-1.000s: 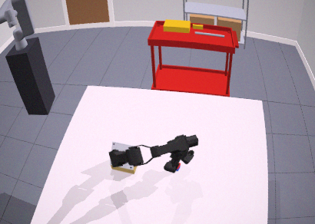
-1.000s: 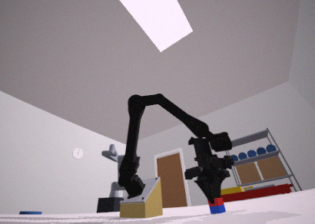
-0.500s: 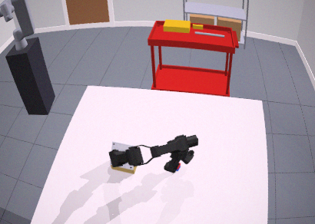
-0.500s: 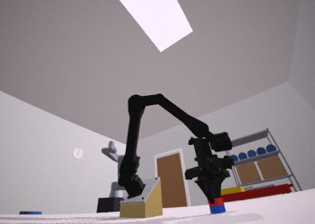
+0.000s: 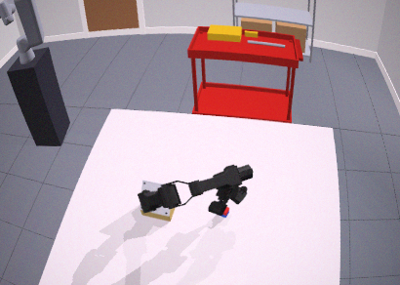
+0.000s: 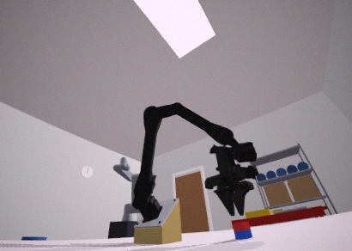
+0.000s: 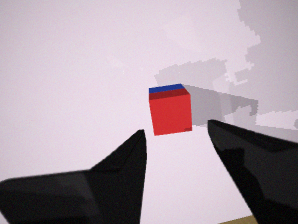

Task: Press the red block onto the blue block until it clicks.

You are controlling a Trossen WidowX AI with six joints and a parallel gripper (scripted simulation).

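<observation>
Your worktop (image 5: 273, 175) (image 6: 300, 233) looks smooth and matt; the red block (image 5: 226, 211) (image 6: 241, 225) (image 7: 171, 115) resembles plain matt plastic, your end effector (image 6: 236, 214) (image 7: 175, 130) matt black plastic, and the door (image 5: 109, 6) (image 6: 191, 203) brown wood.
</observation>
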